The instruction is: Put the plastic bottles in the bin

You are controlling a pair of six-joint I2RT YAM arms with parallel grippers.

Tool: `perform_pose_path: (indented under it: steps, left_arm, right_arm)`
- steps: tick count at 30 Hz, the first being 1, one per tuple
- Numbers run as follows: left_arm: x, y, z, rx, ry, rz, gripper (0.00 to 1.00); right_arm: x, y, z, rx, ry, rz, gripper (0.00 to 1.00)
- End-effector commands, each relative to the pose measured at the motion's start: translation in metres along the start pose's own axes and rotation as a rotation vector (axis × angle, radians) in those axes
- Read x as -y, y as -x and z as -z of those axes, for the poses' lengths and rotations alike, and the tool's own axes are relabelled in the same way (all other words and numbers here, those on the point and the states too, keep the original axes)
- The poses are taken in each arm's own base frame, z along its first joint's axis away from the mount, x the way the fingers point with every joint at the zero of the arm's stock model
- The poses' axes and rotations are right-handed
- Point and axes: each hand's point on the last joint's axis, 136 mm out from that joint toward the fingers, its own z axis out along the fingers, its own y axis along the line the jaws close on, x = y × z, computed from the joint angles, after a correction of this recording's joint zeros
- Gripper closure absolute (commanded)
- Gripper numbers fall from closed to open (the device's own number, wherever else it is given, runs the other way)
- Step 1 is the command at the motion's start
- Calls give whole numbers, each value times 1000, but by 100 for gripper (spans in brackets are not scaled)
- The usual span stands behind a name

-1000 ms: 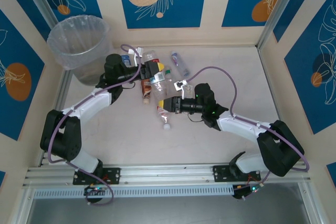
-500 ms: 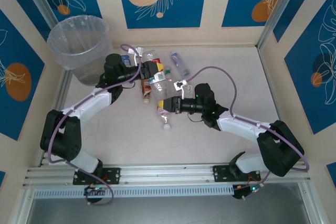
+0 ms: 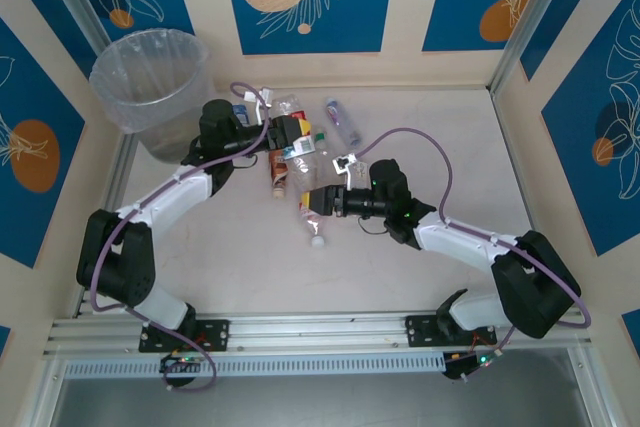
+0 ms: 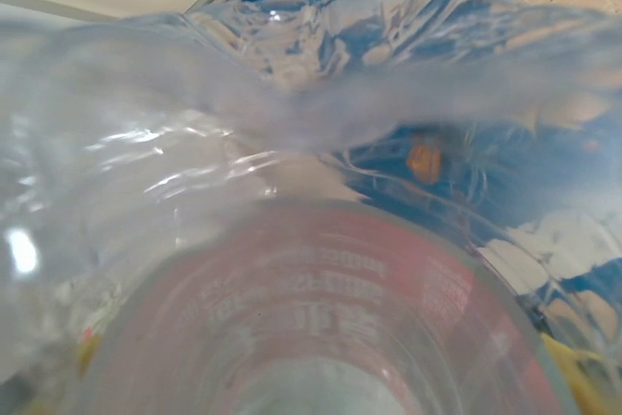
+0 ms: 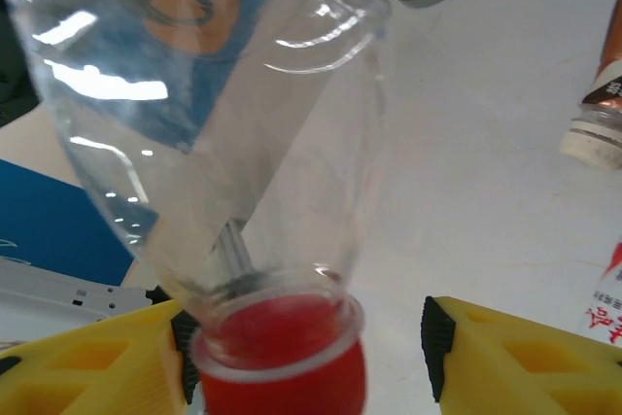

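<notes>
Honestly, we'd back the opening right tool off the red-capped bottle neck as the left one squeezes the bottle, then swing that to the bin; left tool, can't tell its grip.

print on bottle unreadable

Bin far-left corner; bottles clustered on table, right of bin

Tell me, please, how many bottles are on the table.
6 at least: purple bottle apart at right; clear bottle at the pile's far end; blue-capped bottle at far left; red-label bottle mid-pile; brown bottle beside it; white-capped bottle nearest. More may be hidden.
</notes>
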Motion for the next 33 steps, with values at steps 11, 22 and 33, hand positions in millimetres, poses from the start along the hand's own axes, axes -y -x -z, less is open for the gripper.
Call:
perform_pose_path:
  steps: [11,22,33]
  left_arm:
    - [3,15,-6,13,28,-31,49]
    - [1,23,-10,22,49,-34,49]
    - [-14,31,-5,14,193,-81,49]
  right_arm:
    - [5,12,13,48,-105,32,10]
    - [1,1,37,-10,-172,104,1]
    - [16,11,61,-27,-378,197,1]
